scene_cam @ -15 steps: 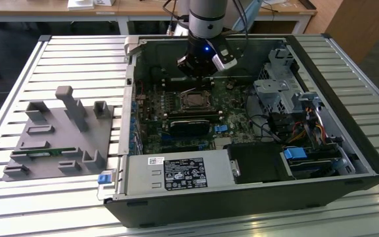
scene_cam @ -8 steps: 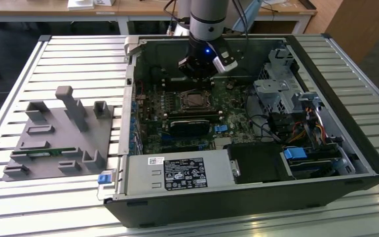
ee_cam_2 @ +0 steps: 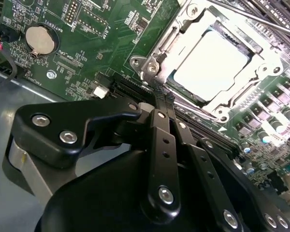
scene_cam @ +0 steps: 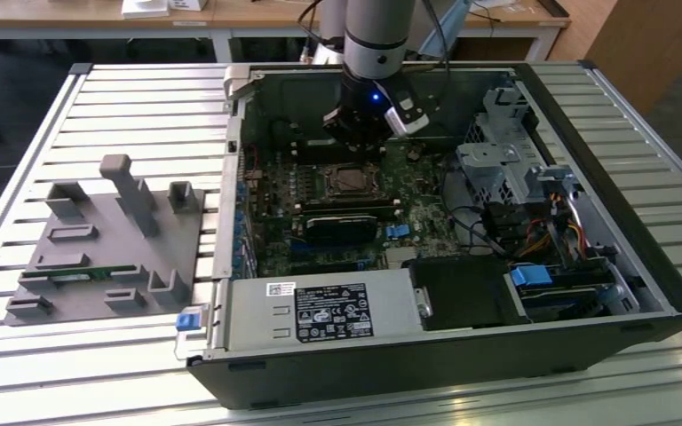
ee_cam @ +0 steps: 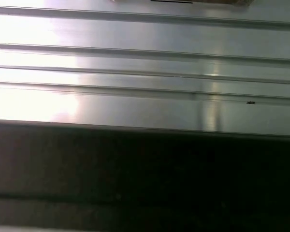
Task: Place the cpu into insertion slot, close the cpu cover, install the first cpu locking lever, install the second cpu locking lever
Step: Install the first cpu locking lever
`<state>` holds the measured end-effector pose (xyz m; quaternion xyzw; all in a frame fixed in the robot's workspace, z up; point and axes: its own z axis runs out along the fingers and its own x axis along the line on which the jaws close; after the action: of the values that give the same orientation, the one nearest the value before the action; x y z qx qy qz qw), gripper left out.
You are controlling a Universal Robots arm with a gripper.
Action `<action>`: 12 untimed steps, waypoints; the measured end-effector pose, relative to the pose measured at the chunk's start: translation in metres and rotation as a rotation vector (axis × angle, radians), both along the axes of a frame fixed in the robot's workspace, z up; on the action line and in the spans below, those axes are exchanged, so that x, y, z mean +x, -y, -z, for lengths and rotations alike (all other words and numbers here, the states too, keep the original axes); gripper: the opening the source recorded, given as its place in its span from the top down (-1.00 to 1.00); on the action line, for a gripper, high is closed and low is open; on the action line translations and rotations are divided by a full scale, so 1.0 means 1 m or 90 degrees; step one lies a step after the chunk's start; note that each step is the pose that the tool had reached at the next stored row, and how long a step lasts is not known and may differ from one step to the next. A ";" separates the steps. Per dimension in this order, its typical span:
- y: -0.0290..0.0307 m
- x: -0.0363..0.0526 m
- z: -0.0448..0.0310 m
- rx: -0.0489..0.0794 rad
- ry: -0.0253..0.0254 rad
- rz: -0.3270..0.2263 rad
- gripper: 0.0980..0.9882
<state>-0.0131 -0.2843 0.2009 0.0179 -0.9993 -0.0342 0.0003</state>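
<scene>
fingers (ee_cam_2: pixel 162 99): pressed together, nothing held, tips just beside socket corner.
cpu (ee_cam_2: pixel 210 63): already seated in insertion slot (scene_cam: pixel 347 180), cpu cover (ee_cam_2: pixel 261 72) down over it.
tip: approach lever low w/ tips aligned, push slow.

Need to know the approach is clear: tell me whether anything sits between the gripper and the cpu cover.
Nothing visible does. In the second wrist view the gripper has its fingertips together beside a corner of the cpu cover, with black memory slots right under and beside them. The cpu shows through the cover's window.
</scene>
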 end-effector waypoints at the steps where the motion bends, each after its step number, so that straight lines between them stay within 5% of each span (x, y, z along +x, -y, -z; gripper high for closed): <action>1: 0.0000 0.0004 0.0005 0.000 0.0000 0.000 0.98; 12: -0.0001 0.0010 -0.0026 0.000 0.0002 0.000 0.98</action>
<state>-0.0121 -0.2842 0.2035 0.0179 -0.9993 -0.0340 0.0002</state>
